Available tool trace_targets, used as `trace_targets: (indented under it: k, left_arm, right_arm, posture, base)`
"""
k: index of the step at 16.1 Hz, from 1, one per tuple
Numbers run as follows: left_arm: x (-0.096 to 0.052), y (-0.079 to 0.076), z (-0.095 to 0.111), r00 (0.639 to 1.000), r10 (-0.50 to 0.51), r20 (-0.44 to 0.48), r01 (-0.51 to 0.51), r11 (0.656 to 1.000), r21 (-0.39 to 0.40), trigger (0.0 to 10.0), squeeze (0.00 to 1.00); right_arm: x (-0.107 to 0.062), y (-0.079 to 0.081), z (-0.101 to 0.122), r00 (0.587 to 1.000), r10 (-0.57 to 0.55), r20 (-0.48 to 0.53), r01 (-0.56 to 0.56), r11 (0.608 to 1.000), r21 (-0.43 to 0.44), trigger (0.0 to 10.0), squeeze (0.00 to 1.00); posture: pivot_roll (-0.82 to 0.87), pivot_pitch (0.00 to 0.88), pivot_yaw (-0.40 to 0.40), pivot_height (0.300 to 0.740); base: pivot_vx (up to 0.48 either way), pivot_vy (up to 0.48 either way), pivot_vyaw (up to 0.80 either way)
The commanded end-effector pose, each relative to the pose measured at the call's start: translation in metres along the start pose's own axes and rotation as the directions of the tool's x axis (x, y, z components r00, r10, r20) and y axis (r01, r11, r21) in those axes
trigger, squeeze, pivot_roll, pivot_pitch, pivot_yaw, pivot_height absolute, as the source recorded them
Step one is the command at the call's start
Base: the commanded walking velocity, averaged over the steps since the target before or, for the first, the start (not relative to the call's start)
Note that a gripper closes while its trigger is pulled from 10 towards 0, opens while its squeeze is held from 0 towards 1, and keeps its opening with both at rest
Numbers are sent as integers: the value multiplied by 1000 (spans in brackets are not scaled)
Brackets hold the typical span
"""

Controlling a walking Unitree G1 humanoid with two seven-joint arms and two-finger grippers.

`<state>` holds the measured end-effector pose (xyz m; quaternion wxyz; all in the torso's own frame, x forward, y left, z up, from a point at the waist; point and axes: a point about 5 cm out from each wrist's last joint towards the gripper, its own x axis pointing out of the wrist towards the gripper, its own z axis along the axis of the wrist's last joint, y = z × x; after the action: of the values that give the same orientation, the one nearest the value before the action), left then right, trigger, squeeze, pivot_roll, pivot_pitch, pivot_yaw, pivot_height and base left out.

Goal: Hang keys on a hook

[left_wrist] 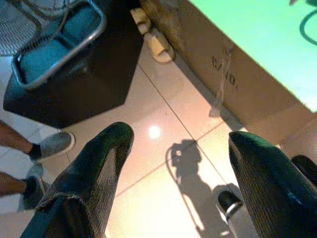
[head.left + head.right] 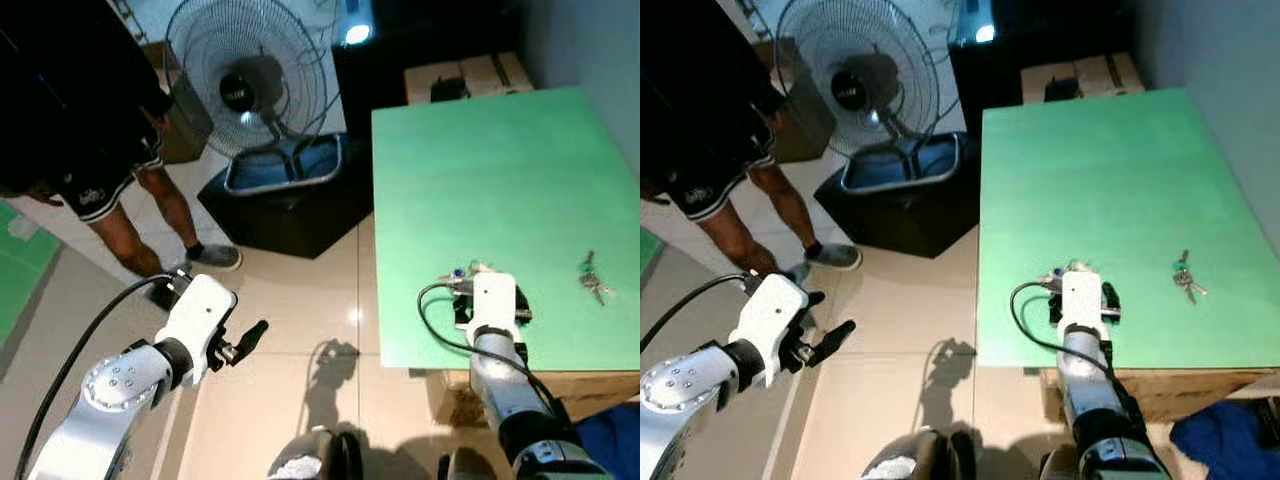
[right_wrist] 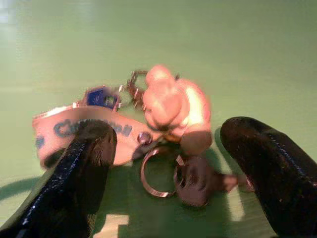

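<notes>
The right gripper (image 3: pixel 163 163) hangs low over the flat green table top (image 2: pixel 480 170), near its front edge, with the 2 black fingers (image 3: pixel 74 183) spread wide and nothing held between them. The bunch with the pink fabric strap, the silver ring and the pink plush figure (image 3: pixel 148 126) lies flat on the surface right under the gap and a little ahead of the fingertips. Its long axis, from the strap end to the dark round charm, runs across the opening, from 1 finger toward the other (so a close here would probably pinch it along its length, not across it). I judge that the wrist should turn somewhat, or aim at the ring.

The strap carries blue letters and a small blue clasp; the plush figure is blurred and I cannot tell its shape exactly. A second, smaller bunch of metal keys with a green tag (image 2: pixel 592 277) lies well apart, toward the right edge.

The left gripper (image 1: pixel 173 163) is over the tiled floor (image 2: pixel 290 330), open and empty, far from the table, so the right arm is clearly the nearer one.
</notes>
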<state>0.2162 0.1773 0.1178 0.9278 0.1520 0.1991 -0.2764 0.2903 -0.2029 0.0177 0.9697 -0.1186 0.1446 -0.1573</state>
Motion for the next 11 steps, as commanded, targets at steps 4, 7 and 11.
trace_targets:
  k: [4, 7, 11]
  left_arm:
    - [-4, -2, 2, 999, -29, -26, 29, 1000, 9, 10000, 0]
    - [-3, -3, 2, 999, -41, -32, 41, 999, 7, 10000, 0]
    - [-4, -5, 2, 998, -49, -41, 49, 999, 7, 10000, 0]
  right_arm:
    - [-9, 6, -16, 997, -25, -70, 29, 998, 50, 10000, 1000]
    - [-11, 3, -22, 995, -38, -89, 42, 998, 49, 10000, 1000]
    - [-14, 2, -30, 991, -36, -130, 39, 999, 21, 10000, 0]
  posture:
    - [122, 207, 288, 714]
    - [117, 212, 291, 714]
    - [116, 224, 294, 714]
  base:
    - [0, 0, 0]
    - [0, 0, 0]
    - [0, 0, 0]
